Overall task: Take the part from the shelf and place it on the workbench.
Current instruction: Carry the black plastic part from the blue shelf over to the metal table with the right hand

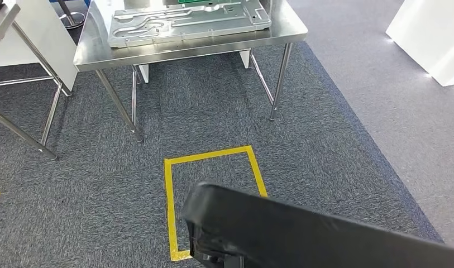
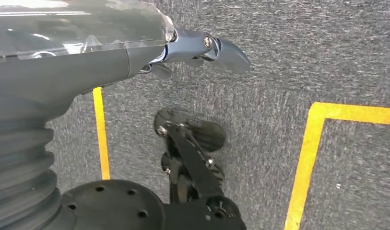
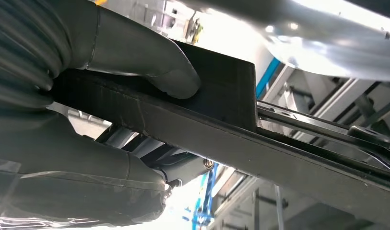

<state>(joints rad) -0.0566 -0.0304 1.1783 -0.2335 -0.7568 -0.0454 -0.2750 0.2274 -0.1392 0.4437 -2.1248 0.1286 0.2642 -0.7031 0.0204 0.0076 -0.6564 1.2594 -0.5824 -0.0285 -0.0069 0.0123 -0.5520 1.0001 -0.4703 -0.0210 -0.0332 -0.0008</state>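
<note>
The part (image 1: 325,234) is a long, flat black piece that crosses the bottom of the head view, above the carpet. In the right wrist view my right hand (image 3: 111,48) grips this black part (image 3: 221,91), with the thumb pressed on one face and the fingers under the other. The steel workbench (image 1: 157,56) stands ahead, beyond the part's end. My left hand (image 2: 149,48) hangs over the carpet with its fingers apart and nothing in it.
A ribbed silver metal plate (image 1: 185,22) covers much of the workbench top. A yellow tape square (image 1: 213,162) marks the carpet in front of the bench. Another steel-legged frame (image 1: 23,111) stands at the left and a white block (image 1: 431,39) at the far right.
</note>
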